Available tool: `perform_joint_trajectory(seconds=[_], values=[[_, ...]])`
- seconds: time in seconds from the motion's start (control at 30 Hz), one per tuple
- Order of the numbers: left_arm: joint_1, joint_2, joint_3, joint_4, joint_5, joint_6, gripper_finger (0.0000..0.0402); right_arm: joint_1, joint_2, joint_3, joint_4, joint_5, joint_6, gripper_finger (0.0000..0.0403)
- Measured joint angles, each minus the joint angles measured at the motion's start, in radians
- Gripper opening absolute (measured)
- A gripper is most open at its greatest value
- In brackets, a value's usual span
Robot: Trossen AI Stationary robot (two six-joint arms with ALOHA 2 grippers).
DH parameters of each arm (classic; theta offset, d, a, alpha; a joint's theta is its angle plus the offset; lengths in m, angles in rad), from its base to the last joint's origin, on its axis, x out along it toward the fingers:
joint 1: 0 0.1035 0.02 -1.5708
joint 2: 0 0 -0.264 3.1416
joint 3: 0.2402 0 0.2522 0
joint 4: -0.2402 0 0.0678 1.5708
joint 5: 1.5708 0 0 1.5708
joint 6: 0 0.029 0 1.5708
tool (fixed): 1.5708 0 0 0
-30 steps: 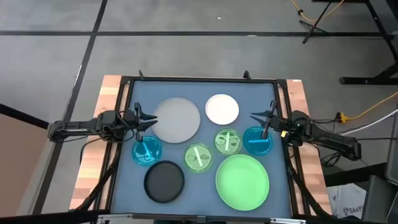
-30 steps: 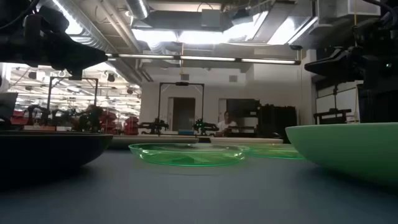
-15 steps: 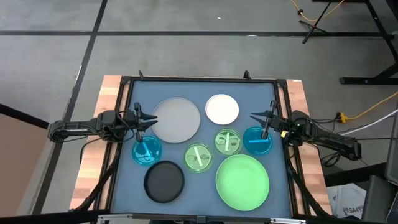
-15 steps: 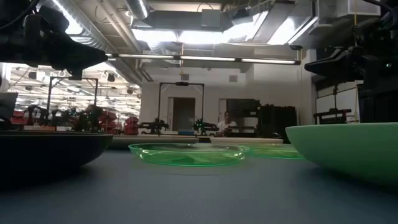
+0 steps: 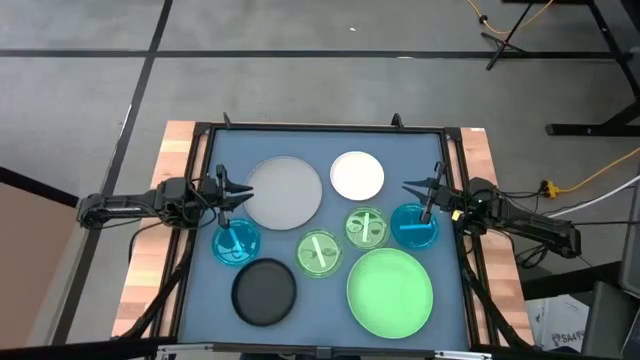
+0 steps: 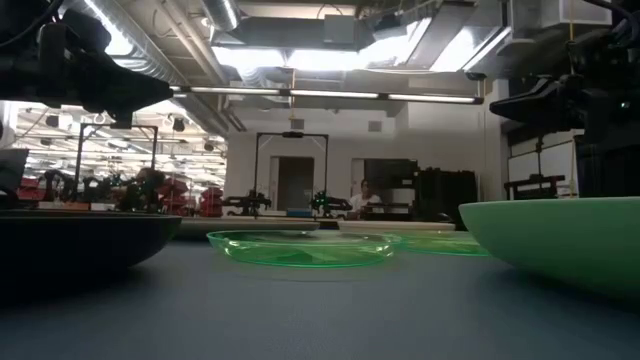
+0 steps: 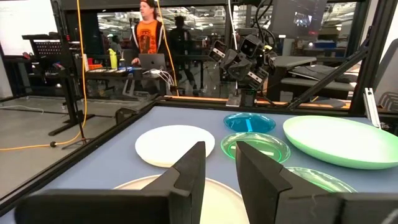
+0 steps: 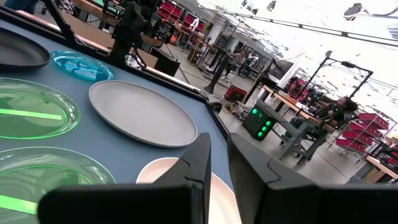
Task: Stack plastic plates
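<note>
We are looking down on a blue-grey table (image 5: 200, 250) on which eight plates are lying apart, none stacked. The large grey plate (image 5: 283, 191) is sitting far left, with the white plate (image 5: 357, 175) to its right. Across the middle we are seeing a small blue plate (image 5: 236, 242) on the left, two small green plates (image 5: 319, 252) (image 5: 367, 226) side by side in the centre, and a second blue plate (image 5: 413, 226) on the right. The black plate (image 5: 264, 291) is lying near left and the large light green plate (image 5: 390, 291) near right.

The left gripper (image 5: 228, 190) is hovering at the left edge of the grey plate, just beyond the left blue plate. Its fingers (image 7: 186, 171) are standing a narrow gap apart, holding nothing. The right gripper (image 5: 428, 190) is hovering over the far edge of the right blue plate. Its fingers (image 8: 198, 158) are likewise parted by a slim gap and holding nothing.
</note>
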State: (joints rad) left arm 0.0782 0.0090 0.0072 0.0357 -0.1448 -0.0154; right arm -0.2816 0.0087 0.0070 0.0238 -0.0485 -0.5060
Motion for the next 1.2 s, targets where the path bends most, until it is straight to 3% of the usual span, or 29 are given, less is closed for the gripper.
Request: perform_joint_trajectory(seconds=[0.6,0.77,1.2], values=[[0.000,0.000,0.000,0.000,0.000,0.000,0.0082,0.000,0.000,0.000,0.001,0.002,0.000,0.0049],[0.000,0.000,0.000,0.000,0.000,0.000,0.0082,0.000,0.000,0.000,0.001,0.064,0.000,0.0049],[0.000,0.000,0.000,0.000,0.000,0.000,0.0082,0.000,0.000,0.000,0.006,0.104,0.038,0.0049]])
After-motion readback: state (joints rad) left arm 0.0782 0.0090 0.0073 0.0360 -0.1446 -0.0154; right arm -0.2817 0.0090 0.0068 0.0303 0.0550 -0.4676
